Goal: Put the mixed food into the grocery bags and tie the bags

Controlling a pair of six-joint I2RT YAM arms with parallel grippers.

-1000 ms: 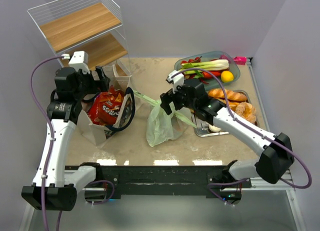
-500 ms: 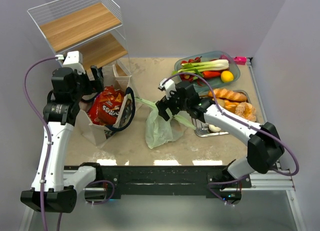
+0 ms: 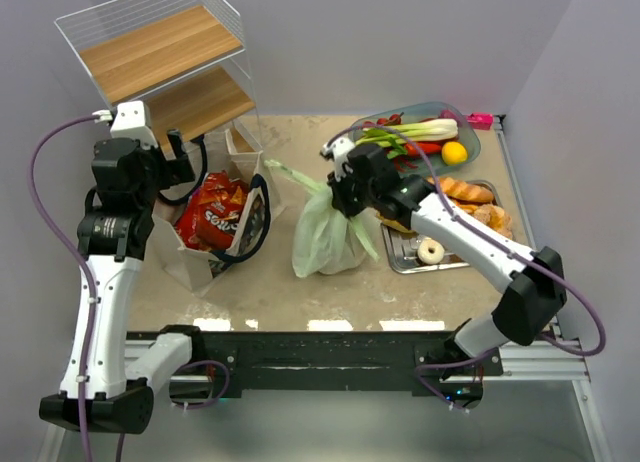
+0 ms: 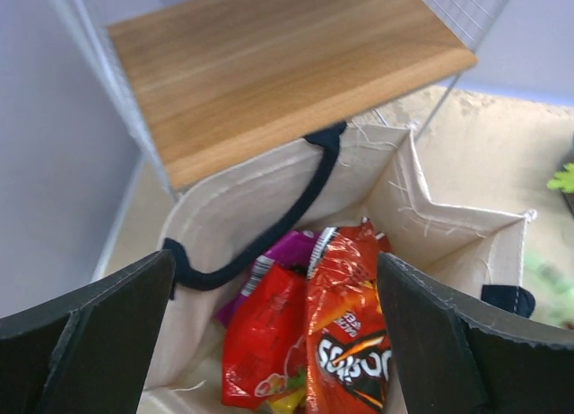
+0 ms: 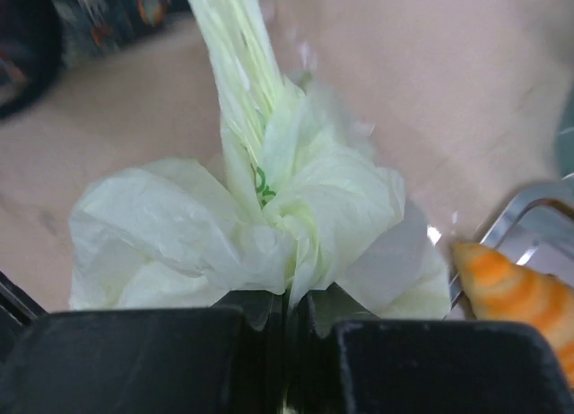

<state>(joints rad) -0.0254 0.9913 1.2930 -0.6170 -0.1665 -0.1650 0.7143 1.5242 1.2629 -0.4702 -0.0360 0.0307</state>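
We see the pale-green bag point(image 3: 322, 240) point(image 5: 269, 217) standing on the bench point(image 3: 300, 147) between the canvas tote point(image 3: 188, 260) point(image 4: 430, 235) and the metal tray point(image 3: 402, 264). Its top is gathered into a bunch, and a twisted strip of it runs up and to the left towards the tote. The right pincer point(image 3: 347, 194) point(image 5: 287, 317) is clamped on that gathered neck, its jaws together with the thin film pinched between them. Just beside the bag, a croissant point(image 5: 511, 288) lies in the metal tray, with a doughnut point(image 3: 431, 250) and bread point(image 3: 462, 190). Behind it, a blue-green tray point(image 3: 472, 137) holds a leek point(image 3: 415, 130) and a lemon point(image 3: 454, 153).

The tote stands open with a red snack packet point(image 3: 212, 212) point(image 4: 350, 338) and a purple packet point(image 4: 289, 250) inside, one black handle point(image 4: 269, 244) draped over its rim. The left pincer point(image 3: 188, 150) point(image 4: 269, 333) hangs above the tote, jaws wide apart, gripping nothing. The wire shelf point(image 3: 160, 57) point(image 4: 269, 64) stands just behind.
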